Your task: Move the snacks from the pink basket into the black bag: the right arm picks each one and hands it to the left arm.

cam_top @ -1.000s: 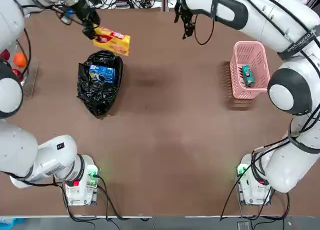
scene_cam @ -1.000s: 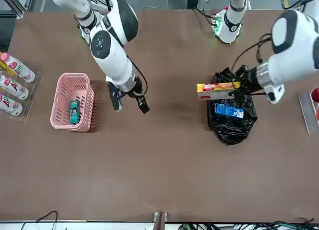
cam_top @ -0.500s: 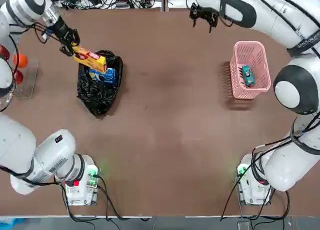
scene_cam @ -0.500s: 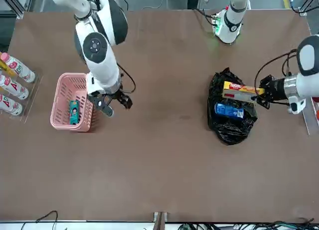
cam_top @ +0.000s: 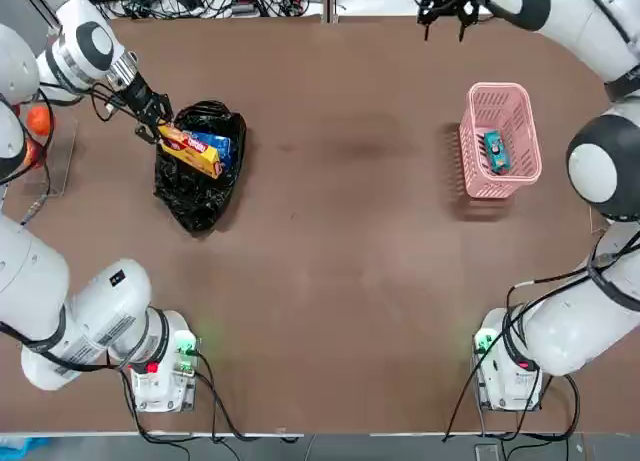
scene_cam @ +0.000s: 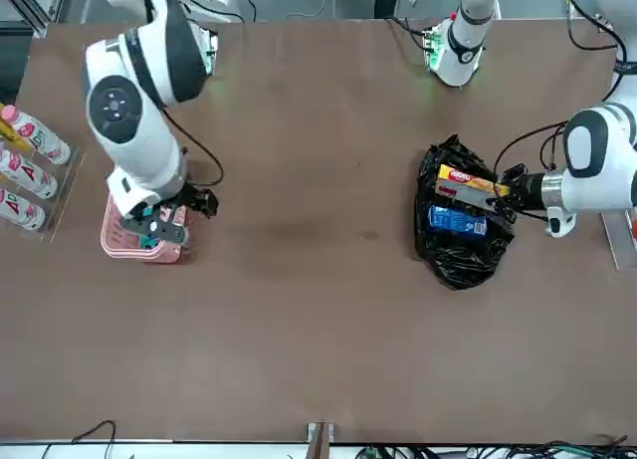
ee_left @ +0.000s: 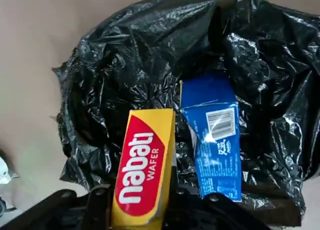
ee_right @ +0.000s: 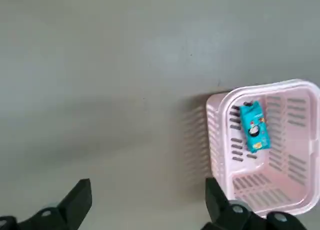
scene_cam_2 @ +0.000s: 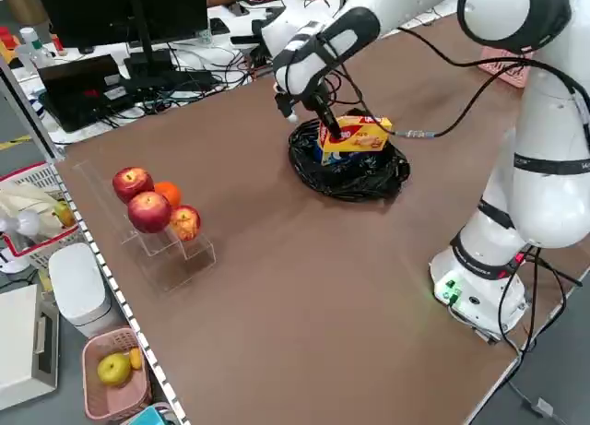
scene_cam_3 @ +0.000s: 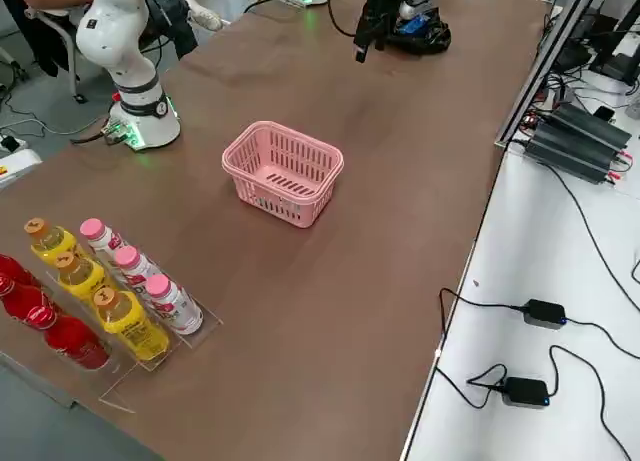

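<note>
Top view, my inventory of the brown bench [cam_top: 340, 261]: left hand [cam_top: 153, 124], fingers clamped on one end of the yellow-orange pack [cam_top: 190, 151], which I see held tilted over the open mouth of the black bag [cam_top: 195, 196]. Blue pack [cam_top: 215, 146] lies inside that bag, just beside the yellow-orange one; in the left wrist view the two sit side by side against the black folds. Right hand [cam_top: 442, 3], at the far edge of the bench, fingers spread wide and holding nothing; its wrist view shows both fingers [ee_right: 75, 200] parted over bare bench with the pink basket [ee_right: 220, 140] ahead of them. Pink basket sits on the right side of the bench, upright, well apart from the bag. Small teal pack [cam_top: 494, 151] lies alone on the basket floor. Off to the sides I note a clear stand of apples [scene_cam_2: 147, 208] and a row of bottles [scene_cam_3: 130, 301], none touched by either hand.
</note>
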